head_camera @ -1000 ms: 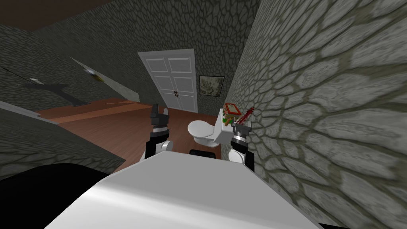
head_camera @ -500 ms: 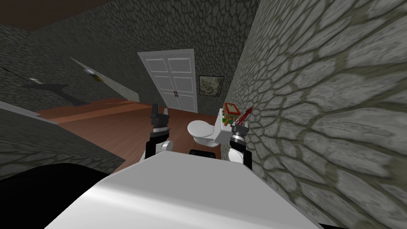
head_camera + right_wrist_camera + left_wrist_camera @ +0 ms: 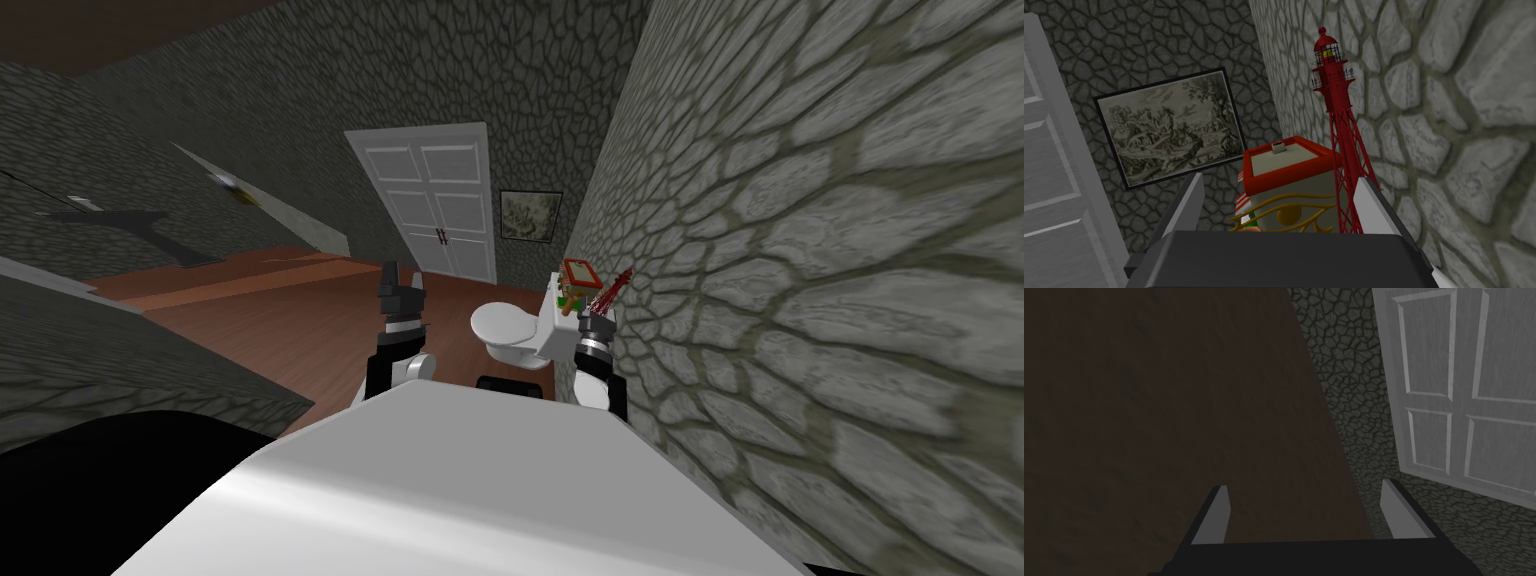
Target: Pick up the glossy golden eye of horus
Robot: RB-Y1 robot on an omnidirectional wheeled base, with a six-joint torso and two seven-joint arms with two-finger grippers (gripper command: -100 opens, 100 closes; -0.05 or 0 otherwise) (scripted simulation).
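- Grey cobbled stone wall (image 3: 800, 250) ran close along the right, and red-brown wood floor (image 3: 300, 310) spread away to the left.
- Nearest, the right gripper (image 3: 1279, 178) stood released at the top of the white toilet tank (image 3: 553, 340), its thin blade fingers (image 3: 1186, 202) spread wide.
- Between those fingers, just past the gripper's dark body, sat the golden eye of horus (image 3: 1289, 212). It was a glossy openwork outline with a round pupil, and it touched neither blade.
- Just behind it stood a pale box (image 3: 1284, 165) with a red rim. To the box's right, near the wall, a tall red lattice lighthouse (image 3: 1336, 125) stood upright.
- Left of the tank lay the toilet bowl (image 3: 510, 330), and further left the left gripper (image 3: 400, 285) hung over the floor, jaws likewise released.
- Farthest stood a white panelled door (image 3: 440, 200) and a framed landscape print (image 3: 531, 215).
- Since a second before, the right gripper had edged left, off the wall and in over the tank's things. The left arm had not moved.
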